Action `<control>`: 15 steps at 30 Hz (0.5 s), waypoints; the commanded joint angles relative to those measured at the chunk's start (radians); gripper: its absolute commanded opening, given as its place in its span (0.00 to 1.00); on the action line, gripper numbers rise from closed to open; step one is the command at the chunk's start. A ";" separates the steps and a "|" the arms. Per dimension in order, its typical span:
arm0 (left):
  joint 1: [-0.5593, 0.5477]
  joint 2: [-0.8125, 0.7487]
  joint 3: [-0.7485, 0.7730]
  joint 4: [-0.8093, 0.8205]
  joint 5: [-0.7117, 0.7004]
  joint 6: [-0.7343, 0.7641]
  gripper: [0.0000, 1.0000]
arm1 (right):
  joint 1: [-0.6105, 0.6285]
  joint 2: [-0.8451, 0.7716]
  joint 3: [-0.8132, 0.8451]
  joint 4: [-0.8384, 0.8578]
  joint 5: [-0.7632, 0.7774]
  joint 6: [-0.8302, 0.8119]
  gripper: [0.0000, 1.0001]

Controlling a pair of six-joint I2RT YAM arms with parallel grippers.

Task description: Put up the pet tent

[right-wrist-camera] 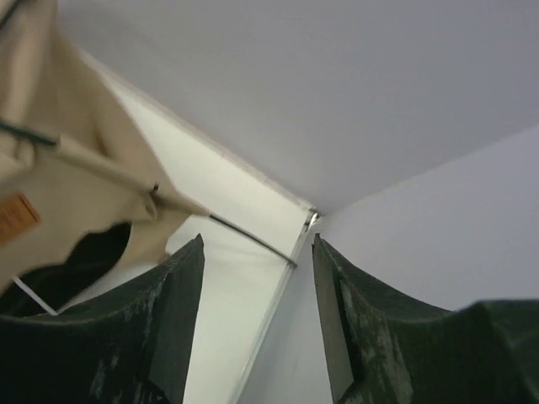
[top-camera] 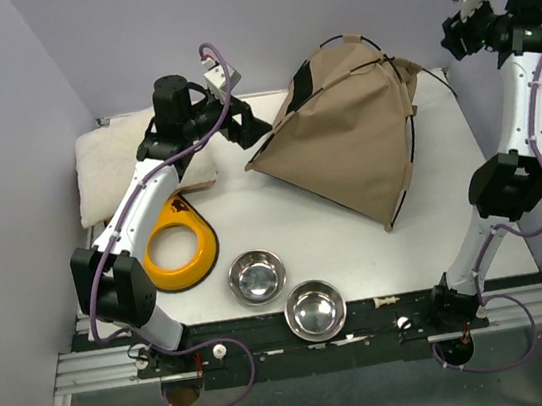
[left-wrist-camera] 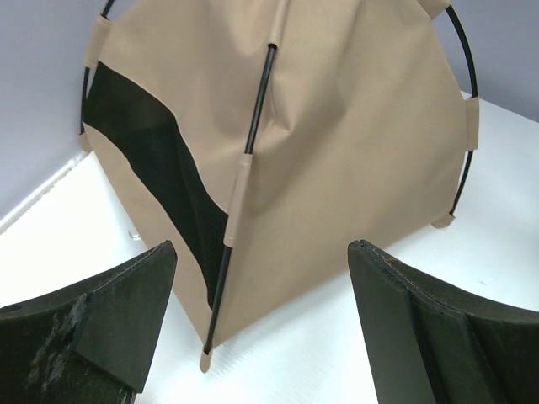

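The pet tent [top-camera: 348, 137] is seen on the back middle part of the table [top-camera: 458, 237], its tan fabric stretched over thin black poles [left-wrist-camera: 253, 151]. The left gripper [left-wrist-camera: 261, 249] is held just beside the tent's left corner, jaws spread wide and nothing clasped. The right gripper [right-wrist-camera: 257, 244] is held up near the tent's far right corner, with fingers parted and nothing gripped

text readable: none | sole candidate: small orange-brown label patch [right-wrist-camera: 15, 217] on tan fabric pet tent with thin black poles [right-wrist-camera: 67, 101] | print: too blurred to read
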 commanded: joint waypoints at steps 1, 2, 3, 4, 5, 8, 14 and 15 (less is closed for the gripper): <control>-0.010 -0.054 -0.025 -0.081 0.043 0.029 0.99 | 0.012 0.085 -0.029 -0.195 -0.165 -0.384 0.64; -0.010 -0.058 -0.025 -0.088 0.044 0.032 0.99 | 0.018 0.088 -0.057 -0.172 -0.179 -0.412 0.65; -0.010 -0.061 -0.023 -0.096 0.044 0.035 0.99 | 0.024 0.090 -0.089 -0.144 -0.185 -0.432 0.65; -0.010 -0.065 -0.022 -0.105 0.040 0.038 0.99 | 0.029 0.099 -0.110 -0.118 -0.191 -0.450 0.66; -0.010 -0.066 -0.022 -0.114 0.038 0.042 0.99 | 0.035 0.108 -0.123 -0.092 -0.193 -0.452 0.66; -0.010 -0.072 -0.026 -0.133 0.038 0.059 0.99 | 0.043 0.157 -0.111 -0.041 -0.236 -0.445 0.67; -0.010 -0.083 -0.032 -0.145 0.015 0.073 0.99 | 0.066 0.226 -0.127 0.106 -0.259 -0.441 0.66; -0.010 -0.085 -0.037 -0.145 0.012 0.073 0.99 | 0.070 0.237 -0.123 0.105 -0.262 -0.457 0.65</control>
